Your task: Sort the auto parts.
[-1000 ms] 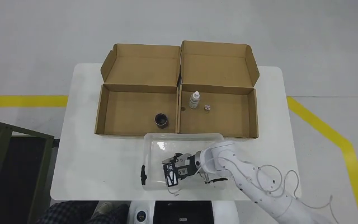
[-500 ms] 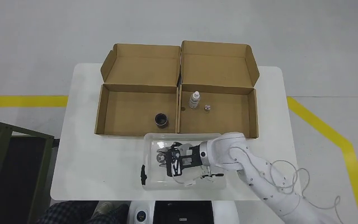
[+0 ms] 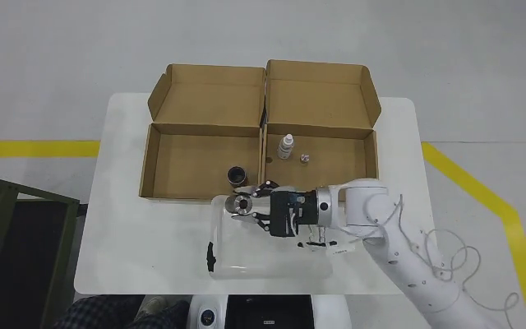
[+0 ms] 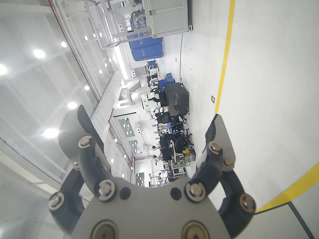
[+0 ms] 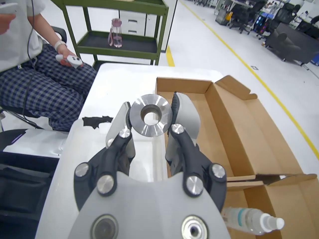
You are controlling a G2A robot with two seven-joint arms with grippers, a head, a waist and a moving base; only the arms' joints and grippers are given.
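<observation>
Two fingers [image 5: 185, 111] — metal ring [image 5: 149, 128] between

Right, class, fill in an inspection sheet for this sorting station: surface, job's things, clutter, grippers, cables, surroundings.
Surface: white table.
Job's things: metal ring held over clear tray; dark ring in left box; spray bottle and small part in right box; black part at tray's rim.
Clutter: nothing seen.
Grippers: right gripper shut on metal ring; left gripper open, empty.
Cables: thin cable loops beside right arm.
Surroundings: yellow floor line, green cart.
</observation>
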